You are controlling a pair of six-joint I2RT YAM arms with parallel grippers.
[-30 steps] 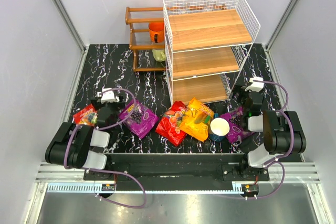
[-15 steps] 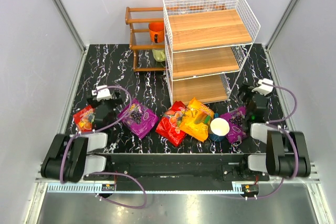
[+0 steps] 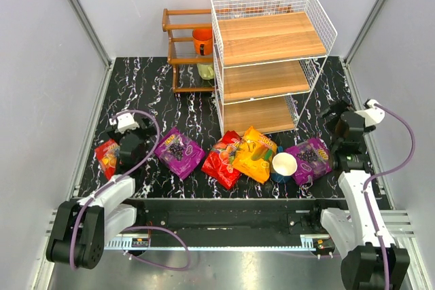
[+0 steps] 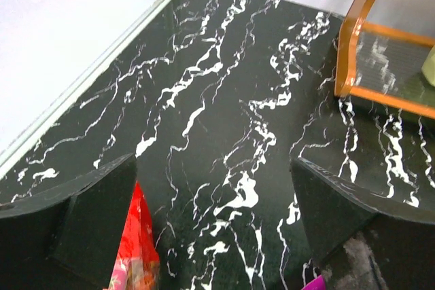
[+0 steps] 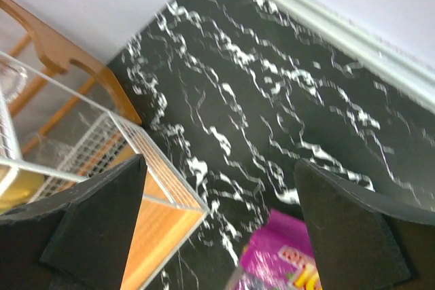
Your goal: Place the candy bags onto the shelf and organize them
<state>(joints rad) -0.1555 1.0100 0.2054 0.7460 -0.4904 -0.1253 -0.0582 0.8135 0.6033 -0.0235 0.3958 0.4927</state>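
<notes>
Five candy bags lie along the table's front: a red one [image 3: 107, 156] at far left, a purple one [image 3: 179, 152], a red one [image 3: 223, 159], an orange-yellow one [image 3: 254, 153] and a purple one [image 3: 310, 156] at right. The white wire shelf [image 3: 271, 66] stands behind them, its three wooden tiers bare. My left gripper [image 3: 127, 129] is open and empty just above the left red bag, whose edge shows in the left wrist view [image 4: 138, 242]. My right gripper [image 3: 338, 119] is open and empty above the table between the shelf's corner [image 5: 163, 198] and the right purple bag [image 5: 299, 256].
A blue mug with a white inside stands between the orange-yellow and right purple bags. A dark brown wooden rack [image 3: 185, 49] with an orange cup [image 3: 202, 39] stands behind and left of the shelf. Grey walls close the table on three sides.
Both arms have stretched out from their folded pose. The left gripper has drifted left toward the left red bag. The right gripper has moved right and back, off the right purple bag.
</notes>
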